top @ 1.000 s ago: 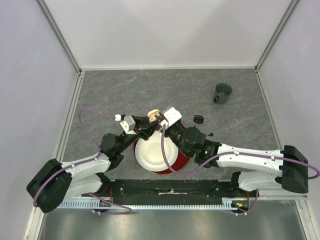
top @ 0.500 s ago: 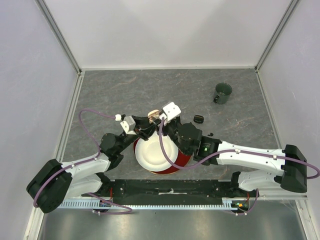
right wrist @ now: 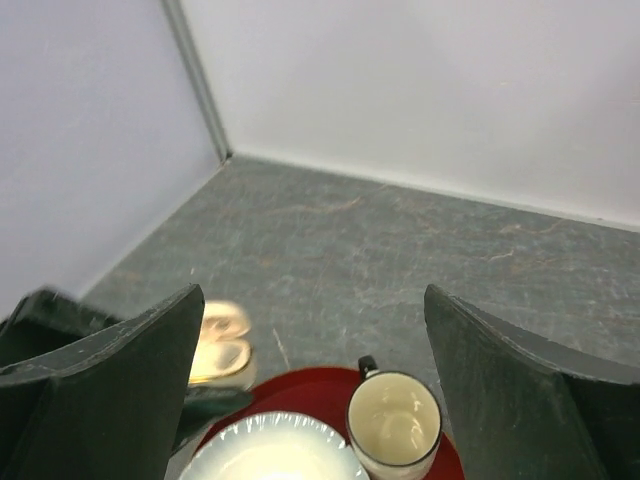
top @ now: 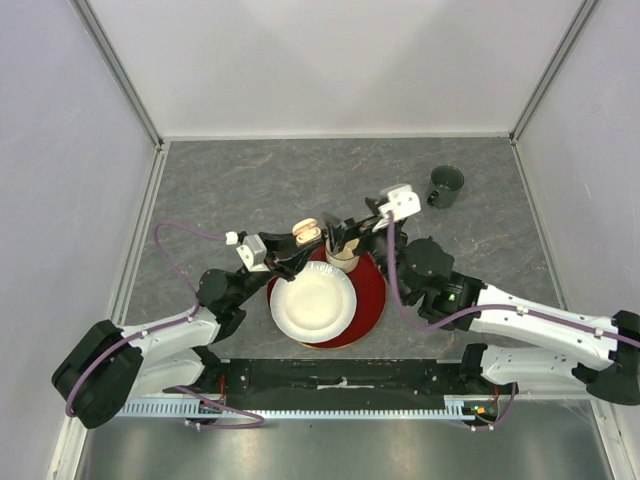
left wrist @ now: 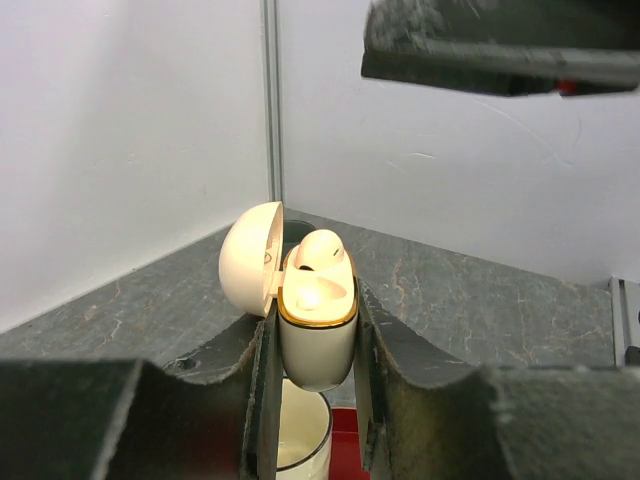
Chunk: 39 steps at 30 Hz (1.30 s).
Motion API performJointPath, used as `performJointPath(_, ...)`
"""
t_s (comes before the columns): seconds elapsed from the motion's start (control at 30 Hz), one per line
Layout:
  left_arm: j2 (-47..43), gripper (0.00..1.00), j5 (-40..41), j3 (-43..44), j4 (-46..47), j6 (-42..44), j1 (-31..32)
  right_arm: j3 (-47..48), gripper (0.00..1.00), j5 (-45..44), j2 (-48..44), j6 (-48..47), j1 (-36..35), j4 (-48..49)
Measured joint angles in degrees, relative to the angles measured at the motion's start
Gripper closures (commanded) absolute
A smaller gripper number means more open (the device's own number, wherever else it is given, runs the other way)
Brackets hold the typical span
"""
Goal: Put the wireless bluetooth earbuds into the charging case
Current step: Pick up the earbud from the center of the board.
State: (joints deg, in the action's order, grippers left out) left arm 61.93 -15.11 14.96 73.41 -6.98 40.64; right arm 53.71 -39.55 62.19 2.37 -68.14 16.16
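**Holding the open charging case beside the red plate**

Grey marbled table point(top: 250, 180), walled on three sides, carries every item. Both arms reach in from its near edge. A round red plate point(top: 372, 290) lies near the middle of the near edge, and a white plate point(top: 312, 303) rests on its left part. A dark green mug point(top: 445, 186) stands alone toward the far right corner, well apart from the rest. A cream cup point(right wrist: 393, 425) stands upright on the far rim area of the red plate. The right gripper point(right wrist: 312, 300) hangs above this cup with its jaws spread wide and nothing between them. The left gripper point(left wrist: 315, 320) is narrowed onto the charging case point(left wrist: 317, 345), one finger pressed on each side of its body, just off the plate's far left edge. The case is cream-white with a gold rim, upright, its lid hinged open to the far side. One white earbud point(left wrist: 320, 250) sits in the case, its top rising above the rim. The other earbuds cannot be made out.
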Motion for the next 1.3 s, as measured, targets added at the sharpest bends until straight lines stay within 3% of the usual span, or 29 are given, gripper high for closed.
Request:
performJointPath(0.2, -1.73, 0.98, -0.09, -1.29, 0.04, 0.98, 0.00, 3.72, 0.02, 0.13, -1.64, 8.41, 9.38, -7.41)
performJointPath(0.43, -8.20, 0.98, -0.15, -2.93, -0.24, 2.86, 0.00, 12.09, 0.03, 2.67, 5.66, 23.45, 23.04, -27.87)
performJointPath(0.67, -16.46, 0.98, -0.11, -3.37, -4.48, 5.40, 0.00, 7.23, 0.10, 9.88, 12.37, 37.92, 34.23, -42.77)
performJointPath(0.9, -20.52, 0.98, 0.04, -4.48, -8.02, 6.82, 0.00, 2.29, 0.22, 15.91, 15.23, 47.12, 39.19, -47.54)
performJointPath(1.3, -21.33, 0.98, 0.04, -5.07, -9.64, 7.21, 0.00, 2.29, 0.42, 20.44, 24.57, 49.51, 40.11, -47.41)
